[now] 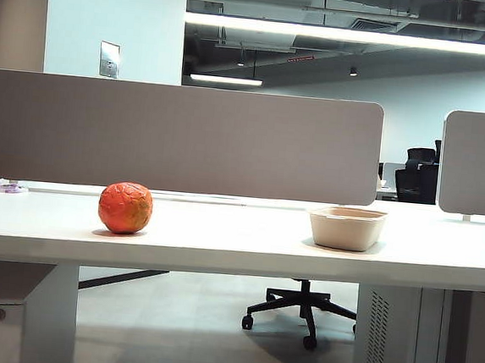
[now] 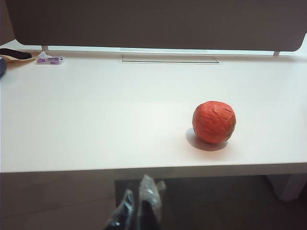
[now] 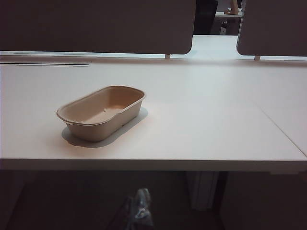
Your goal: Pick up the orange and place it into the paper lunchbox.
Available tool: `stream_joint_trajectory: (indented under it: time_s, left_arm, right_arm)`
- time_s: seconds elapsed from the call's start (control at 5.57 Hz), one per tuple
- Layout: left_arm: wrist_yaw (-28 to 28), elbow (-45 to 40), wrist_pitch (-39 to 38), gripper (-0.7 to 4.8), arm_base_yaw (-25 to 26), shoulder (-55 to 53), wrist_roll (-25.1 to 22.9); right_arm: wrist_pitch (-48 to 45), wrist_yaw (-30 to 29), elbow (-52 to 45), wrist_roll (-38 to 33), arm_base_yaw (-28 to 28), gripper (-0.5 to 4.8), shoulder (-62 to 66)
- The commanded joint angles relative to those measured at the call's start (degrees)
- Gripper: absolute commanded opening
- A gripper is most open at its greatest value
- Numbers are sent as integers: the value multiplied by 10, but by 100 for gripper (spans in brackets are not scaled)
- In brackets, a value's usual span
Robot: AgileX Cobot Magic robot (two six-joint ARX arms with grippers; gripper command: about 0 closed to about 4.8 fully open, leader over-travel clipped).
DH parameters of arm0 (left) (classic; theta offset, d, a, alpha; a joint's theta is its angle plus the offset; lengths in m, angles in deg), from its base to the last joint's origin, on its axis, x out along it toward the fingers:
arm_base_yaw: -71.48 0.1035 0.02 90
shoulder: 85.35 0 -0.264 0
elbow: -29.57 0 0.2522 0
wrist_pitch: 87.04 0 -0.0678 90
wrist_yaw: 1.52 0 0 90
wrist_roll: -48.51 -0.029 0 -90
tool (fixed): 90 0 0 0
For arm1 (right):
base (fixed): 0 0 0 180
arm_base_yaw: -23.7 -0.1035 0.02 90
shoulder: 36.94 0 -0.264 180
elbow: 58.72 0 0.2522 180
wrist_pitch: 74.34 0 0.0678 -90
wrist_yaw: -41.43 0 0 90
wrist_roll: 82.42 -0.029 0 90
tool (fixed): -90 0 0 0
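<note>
With the left gripper (image 2: 141,211) sitting closed and empty above the table top, and the right gripper (image 3: 136,211) too dim to read, the orange (image 1: 125,208) is waiting well apart from the empty paper lunchbox (image 1: 346,228); a wide, centred grasp looks wisest.

Both arms sit out of the exterior view. The left gripper (image 2: 139,208) shows in its wrist view, fingers pressed together — closed, holding nothing. The right gripper (image 3: 137,211) — dim, fingertips blurred — appears low in its own wrist view, jaw state unclear.
</note>
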Motion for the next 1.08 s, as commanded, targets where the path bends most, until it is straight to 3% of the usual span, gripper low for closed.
stream_joint_trajectory:
  time_s: [0.18, 0.54, 0.72, 1.08]
  left_arm:
    - [-2, -1, -1, -6, 0, 2, 8]
    - [-2, 1, 2, -6, 0, 2, 8]
    - [30, 82, -30, -6, 0, -5, 61]
    - [36, 207, 2, -6, 0, -162, 59]
  right_arm:
    - [-10, -3, 0, -6, -1, -5, 0]
    - [-10, -3, 13, -6, -1, -5, 0]
    - [57, 21, 156, -25, 0, -5, 26]
    - [52, 16, 298, -21, -1, -5, 167]
